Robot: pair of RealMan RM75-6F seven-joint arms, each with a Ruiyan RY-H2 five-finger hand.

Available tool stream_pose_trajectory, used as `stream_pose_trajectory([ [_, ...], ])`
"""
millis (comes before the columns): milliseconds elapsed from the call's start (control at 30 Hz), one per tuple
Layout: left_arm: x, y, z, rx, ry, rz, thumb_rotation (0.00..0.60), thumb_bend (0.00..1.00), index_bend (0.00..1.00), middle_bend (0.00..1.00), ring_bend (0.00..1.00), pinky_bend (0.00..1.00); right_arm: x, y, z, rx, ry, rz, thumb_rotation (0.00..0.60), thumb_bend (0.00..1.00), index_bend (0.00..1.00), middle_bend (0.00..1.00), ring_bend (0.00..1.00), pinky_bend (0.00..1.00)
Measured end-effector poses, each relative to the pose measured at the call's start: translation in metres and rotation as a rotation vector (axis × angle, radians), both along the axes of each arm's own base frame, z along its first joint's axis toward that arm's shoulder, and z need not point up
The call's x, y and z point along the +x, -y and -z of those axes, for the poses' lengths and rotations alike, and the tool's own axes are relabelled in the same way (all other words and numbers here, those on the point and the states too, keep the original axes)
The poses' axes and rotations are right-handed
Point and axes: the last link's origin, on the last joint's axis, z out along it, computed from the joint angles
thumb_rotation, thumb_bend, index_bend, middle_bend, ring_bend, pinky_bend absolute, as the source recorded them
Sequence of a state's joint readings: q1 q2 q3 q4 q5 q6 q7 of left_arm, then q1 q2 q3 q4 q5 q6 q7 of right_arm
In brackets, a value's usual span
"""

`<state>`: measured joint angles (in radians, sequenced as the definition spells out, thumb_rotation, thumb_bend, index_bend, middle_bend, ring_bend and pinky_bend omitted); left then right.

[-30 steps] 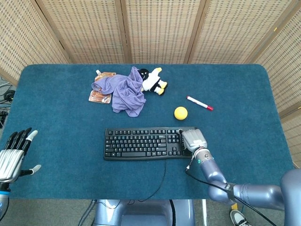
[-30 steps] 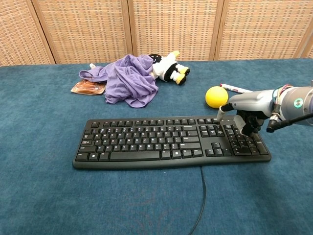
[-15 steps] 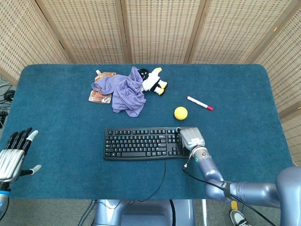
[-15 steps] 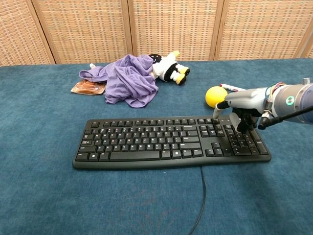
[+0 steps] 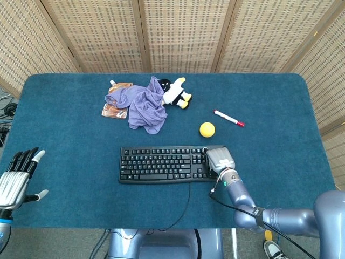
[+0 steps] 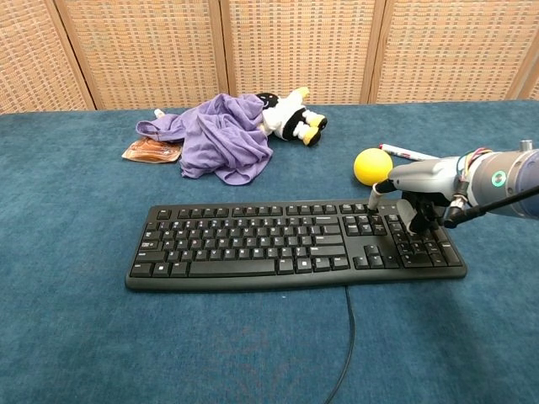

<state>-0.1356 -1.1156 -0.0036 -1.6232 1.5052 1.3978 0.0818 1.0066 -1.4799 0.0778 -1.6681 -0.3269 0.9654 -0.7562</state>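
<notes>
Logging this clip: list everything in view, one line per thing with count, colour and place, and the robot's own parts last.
keyboard: one, black, table middle near the front, its cable running off the front edge.
yellow ball: one, yellow, just behind the keyboard's right end.
marker: one, white with red ends, right of the ball.
purple cloth: one, purple, bunched at the back left of centre.
plush toy: one, black, white and yellow, against the cloth's right side.
pouch: one, orange-brown, partly under the cloth's left edge.
table: one, blue cover.
screen: woven tan panels behind the table.
left hand: fingers apart, holding nothing, over the table's front left corner.
right hand: fingers curled down onto the keyboard's right end.
</notes>
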Motion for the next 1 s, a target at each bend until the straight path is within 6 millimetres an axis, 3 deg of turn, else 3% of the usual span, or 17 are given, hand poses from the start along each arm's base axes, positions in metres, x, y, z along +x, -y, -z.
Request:
stream_pose_trajectory([
  [500,0.001,0.001,-0.001,0.003,0.007,0.003,0.6,0.04,0.0,0.0,0.0,0.0,0.019,0.0,-0.021,-0.058,-0.007,-0.056,0.6,1.0,0.19,0.71,0.64,0.5],
  [633,0.001,0.001,-0.002,0.003,0.009,0.005,0.6,0.03,0.0,0.0,0.0,0.0,0.025,-0.003,-0.033,-0.096,-0.01,-0.093,0.6,0.98,0.17,0.63,0.59,0.5],
  [700,0.001,0.002,-0.002,0.001,0.01,0.006,0.6,0.03,0.0,0.0,0.0,0.0,0.026,-0.004,-0.041,-0.124,-0.014,-0.112,0.6,0.91,0.14,0.53,0.48,0.48],
  [900,0.001,0.002,0.0,-0.008,0.011,0.006,0.6,0.04,0.0,0.0,0.0,0.0,0.008,-0.016,-0.067,-0.211,-0.018,-0.142,0.6,0.5,0.04,0.18,0.09,0.3],
  [1000,0.001,0.001,0.001,-0.007,0.011,0.007,0.6,0.04,0.0,0.0,0.0,0.0,-0.008,-0.025,-0.082,-0.258,-0.002,-0.146,0.6,0.37,0.02,0.05,0.01,0.21],
])
